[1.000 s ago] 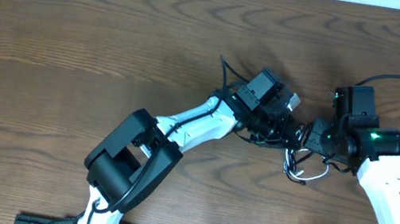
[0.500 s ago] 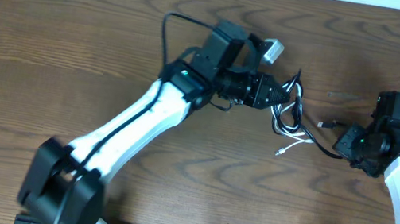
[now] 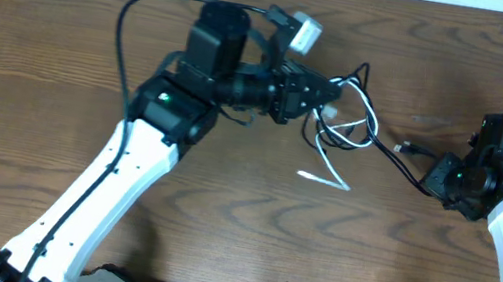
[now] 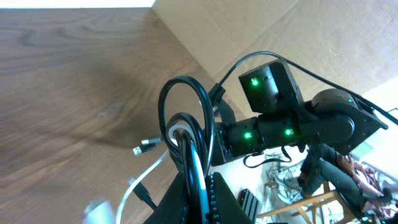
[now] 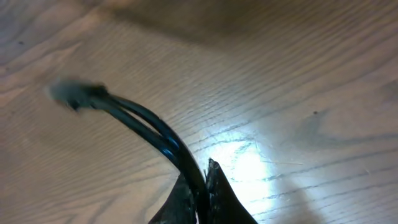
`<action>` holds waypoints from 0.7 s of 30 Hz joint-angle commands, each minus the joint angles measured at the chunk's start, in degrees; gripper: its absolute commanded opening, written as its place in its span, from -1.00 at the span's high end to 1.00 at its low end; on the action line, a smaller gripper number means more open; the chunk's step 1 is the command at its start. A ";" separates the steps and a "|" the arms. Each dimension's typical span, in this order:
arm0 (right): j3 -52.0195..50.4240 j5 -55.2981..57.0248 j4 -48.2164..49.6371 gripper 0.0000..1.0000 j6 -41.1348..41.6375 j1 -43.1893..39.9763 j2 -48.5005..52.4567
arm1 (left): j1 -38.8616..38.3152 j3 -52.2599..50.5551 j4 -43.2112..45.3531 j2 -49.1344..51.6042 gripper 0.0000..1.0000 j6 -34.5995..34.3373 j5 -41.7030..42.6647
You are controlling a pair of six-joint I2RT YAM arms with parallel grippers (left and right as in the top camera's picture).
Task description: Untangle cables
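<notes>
- Your left gripper [image 3: 329, 98] is clamped on a looped bundle of both cables, upper middle of the table [image 3: 44, 47].
- Your right gripper [image 3: 438, 181] is pinched shut on the black cable [image 5: 146, 121]; it runs between the arms.
- The white cable [image 3: 324, 179] has its tail lying below the left gripper.

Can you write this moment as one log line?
left gripper: shut on cable bundle | right gripper: shut on black cable | white cable: loose tail

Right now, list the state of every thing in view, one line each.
left gripper: shut on black cable and white cable loops.
right gripper: shut on black cable.
black cable: strung between both grippers.
white cable: looped at left gripper, one end trailing free.
</notes>
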 commanded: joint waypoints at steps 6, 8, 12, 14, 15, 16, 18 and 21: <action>-0.37 5.70 -0.22 0.98 -5.81 -9.18 0.09 | 7.15 0.79 -7.43 -2.29 0.85 6.97 -1.68; -0.37 0.31 0.44 0.91 -9.09 -10.08 0.09 | 6.60 0.79 -9.60 -1.79 0.85 7.76 -1.66; -0.37 -16.87 2.71 -0.44 -21.88 -9.66 0.09 | 4.76 0.79 -11.98 -0.35 0.85 8.59 -1.22; -0.35 -24.83 3.61 -0.61 -26.62 -9.44 0.09 | 3.61 0.79 -12.02 0.66 0.85 8.79 0.17; -0.35 -28.72 4.17 -0.65 -28.48 -9.44 0.09 | 3.10 0.79 -12.00 1.11 0.85 8.79 0.81; -0.35 -32.39 4.76 -0.66 -30.08 -9.44 0.09 | 2.67 0.79 -12.00 1.53 0.85 8.79 1.40; -0.35 -39.69 6.01 -0.65 -32.72 -9.44 0.09 | 1.88 0.79 -12.04 2.36 0.85 8.26 2.05; -0.35 -50.90 9.07 -0.55 -35.58 -8.94 0.09 | 1.20 0.79 -12.00 3.54 0.85 5.16 3.10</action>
